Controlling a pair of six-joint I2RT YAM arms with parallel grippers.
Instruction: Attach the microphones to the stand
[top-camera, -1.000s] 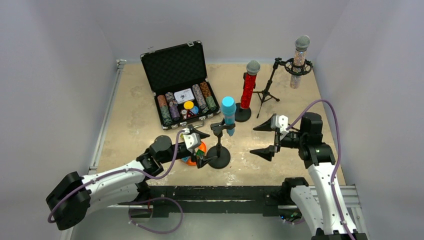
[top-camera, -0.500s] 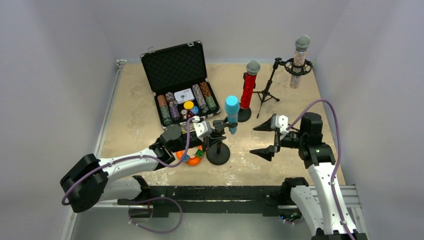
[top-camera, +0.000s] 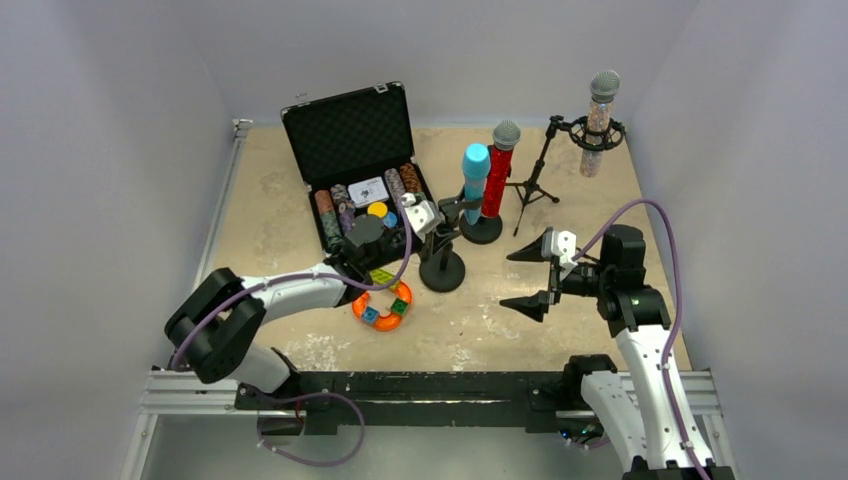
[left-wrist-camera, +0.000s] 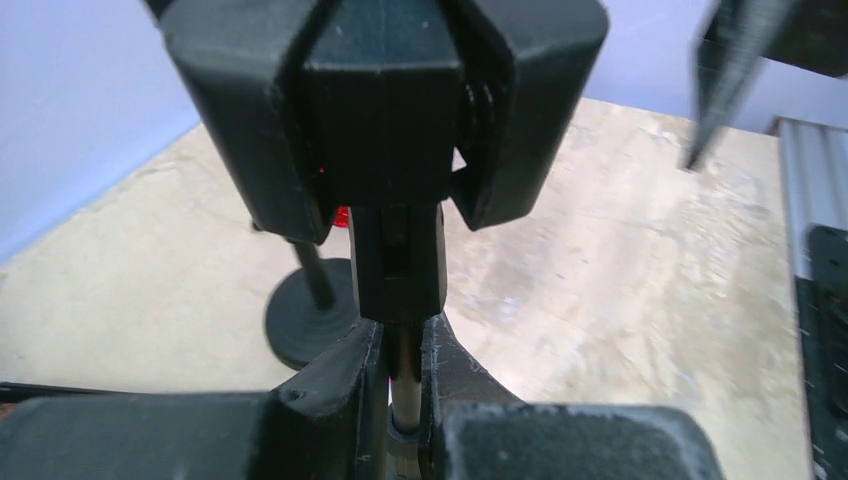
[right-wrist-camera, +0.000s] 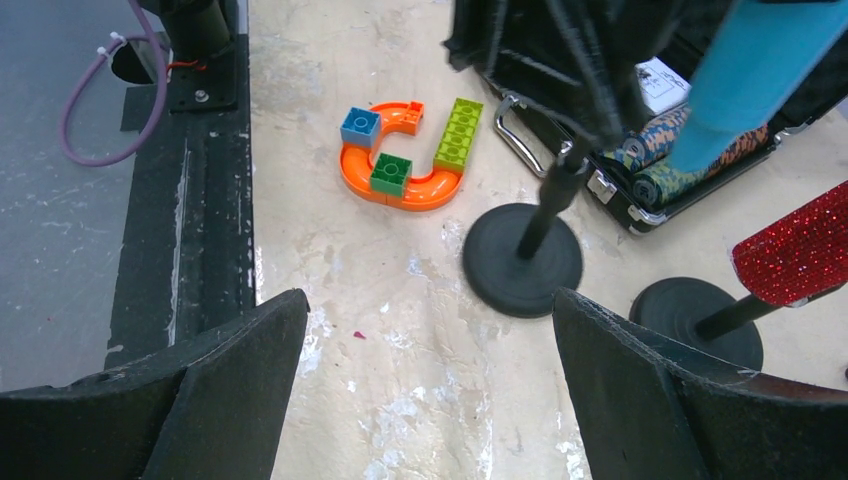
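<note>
One light-blue microphone (top-camera: 474, 180) sits clipped on its stand (top-camera: 442, 272), beside the red microphone (top-camera: 497, 172). My left gripper (left-wrist-camera: 403, 340) pinches the pole (left-wrist-camera: 404, 385); my right gripper (top-camera: 522, 278) hangs spread, empty. Top-heavy, I judge: grip low.

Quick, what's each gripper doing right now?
Left gripper: closed on the pole of the stand holding the blue microphone.
Right gripper: open, holding nothing.
</note>
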